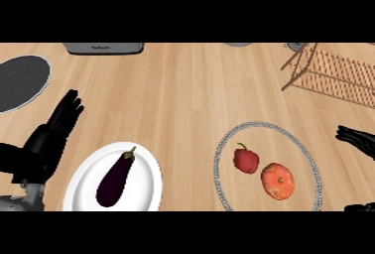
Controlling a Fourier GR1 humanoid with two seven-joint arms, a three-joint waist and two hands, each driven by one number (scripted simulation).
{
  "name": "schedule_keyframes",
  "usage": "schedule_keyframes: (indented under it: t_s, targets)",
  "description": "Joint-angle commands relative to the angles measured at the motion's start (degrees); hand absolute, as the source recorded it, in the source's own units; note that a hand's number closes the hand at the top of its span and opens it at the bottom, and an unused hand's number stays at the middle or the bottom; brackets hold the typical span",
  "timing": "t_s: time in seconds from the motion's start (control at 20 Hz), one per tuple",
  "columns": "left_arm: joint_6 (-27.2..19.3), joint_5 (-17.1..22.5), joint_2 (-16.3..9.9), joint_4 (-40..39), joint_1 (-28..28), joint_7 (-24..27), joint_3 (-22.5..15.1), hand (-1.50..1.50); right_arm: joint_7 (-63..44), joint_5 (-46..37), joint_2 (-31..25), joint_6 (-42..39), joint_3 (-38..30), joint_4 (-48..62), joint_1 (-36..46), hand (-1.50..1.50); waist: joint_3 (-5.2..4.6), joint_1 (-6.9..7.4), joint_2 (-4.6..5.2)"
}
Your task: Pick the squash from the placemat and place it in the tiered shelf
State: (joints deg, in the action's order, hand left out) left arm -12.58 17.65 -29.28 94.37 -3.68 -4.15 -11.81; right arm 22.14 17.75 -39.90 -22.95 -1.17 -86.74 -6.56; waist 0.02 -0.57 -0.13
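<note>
One squash (278, 181) lies on the placemat (305, 149); the right hand (357, 139), fingers straight, hovers apart beside it.

The counter (183, 99) is lit pretty evenly and brightly, with no strong glare seen anywhere on the wood. Only faint, soft shadows are cast, like the thin one under the tiered shelf (333, 74) legs, so no clear light direction can be picked out. Edges are rendered a bit soft throughout.

Bare counter (183, 99) between placemat (267, 166) and tiered shelf (333, 74); pepper (246, 159) beside squash (278, 180)
</note>
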Motion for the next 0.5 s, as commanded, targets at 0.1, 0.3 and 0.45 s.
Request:
schedule_keyframes:
  t_s: [0.1, 0.3, 0.45]
  targets:
    - [1.5, -0.5, 1.0, 1.4, 1.9, 0.0, 0.6, 0.00, -2.7, -5.4, -5.8, 0.5, -4.3, -7.0, -3.4, -1.50, -0.06, 0.27, -0.03]
    - [1.3, -1.4, 2.3, -2.3, -2.0, -0.2, 1.2, 0.00, -8.0, -9.7, -9.9, 0.2, -4.0, -15.0, -5.5, -1.50, -0.12, -0.49, 0.03]
    - [2.1, -2.4, 3.1, -4.4, -3.0, 0.0, 1.9, 0.00, -17.2, -10.3, -7.2, 1.2, -1.0, -22.7, -4.6, -1.50, -0.11, -0.15, 0.06]
